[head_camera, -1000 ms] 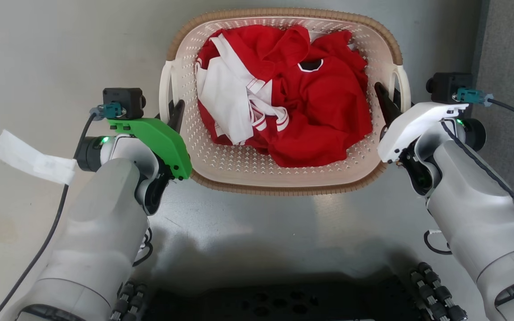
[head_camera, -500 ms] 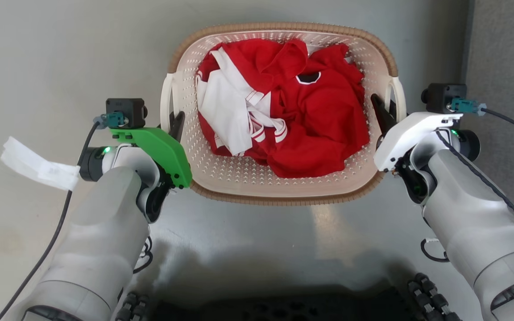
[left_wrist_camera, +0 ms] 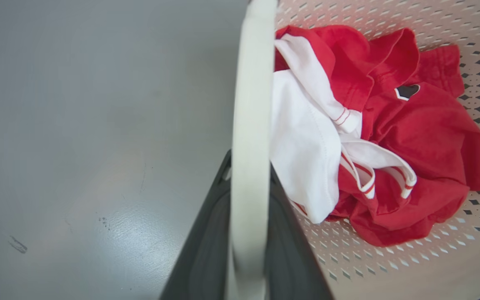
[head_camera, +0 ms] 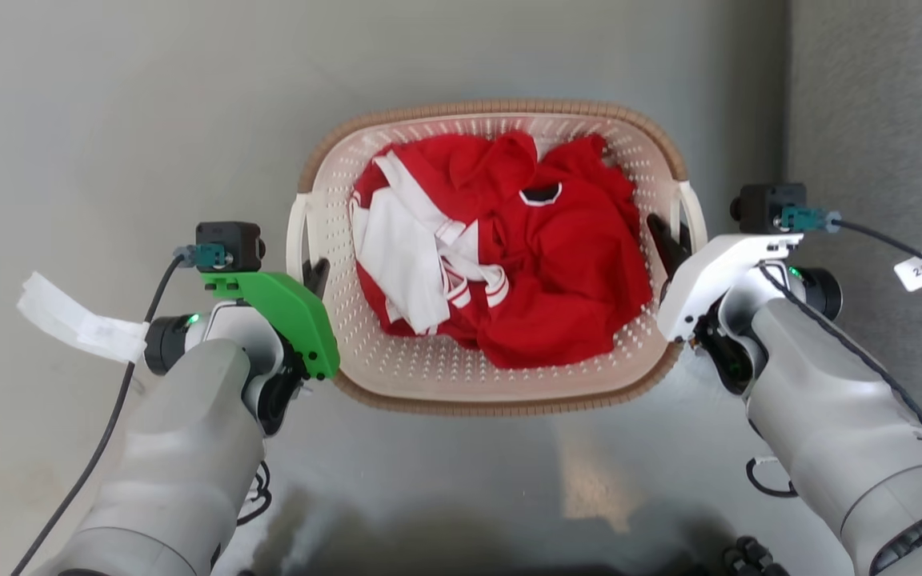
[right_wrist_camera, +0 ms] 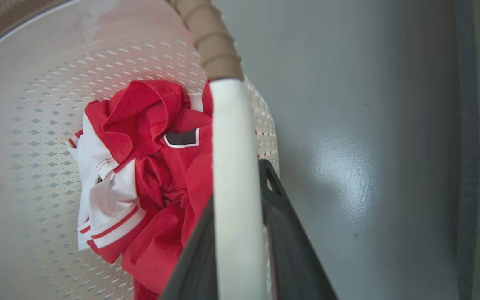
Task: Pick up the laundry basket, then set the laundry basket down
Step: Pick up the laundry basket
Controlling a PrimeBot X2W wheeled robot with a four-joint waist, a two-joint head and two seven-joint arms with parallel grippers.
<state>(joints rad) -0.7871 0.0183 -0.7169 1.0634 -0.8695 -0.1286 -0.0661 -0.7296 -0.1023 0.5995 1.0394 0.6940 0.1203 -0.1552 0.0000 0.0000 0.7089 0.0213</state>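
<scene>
Laundry basket (head_camera: 493,108), cream-white perforated plastic with a brown woven-look rim, is held between both arms over the grey floor (head_camera: 109,120); floor contact cannot be told. Left gripper (head_camera: 316,274) pinches the left white loop handle (head_camera: 294,240); right gripper (head_camera: 663,238) pinches the right white loop handle (head_camera: 691,214). Carry step judged in hand. Next move calls for level, matched carrying, grips kept closed.

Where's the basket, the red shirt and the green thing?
laundry basket (head_camera: 429,370): head view, perforated near wall.
red shirt (head_camera: 581,272): head view, middle of its front.
green cover (head_camera: 291,312): head view, its flat top.
</scene>
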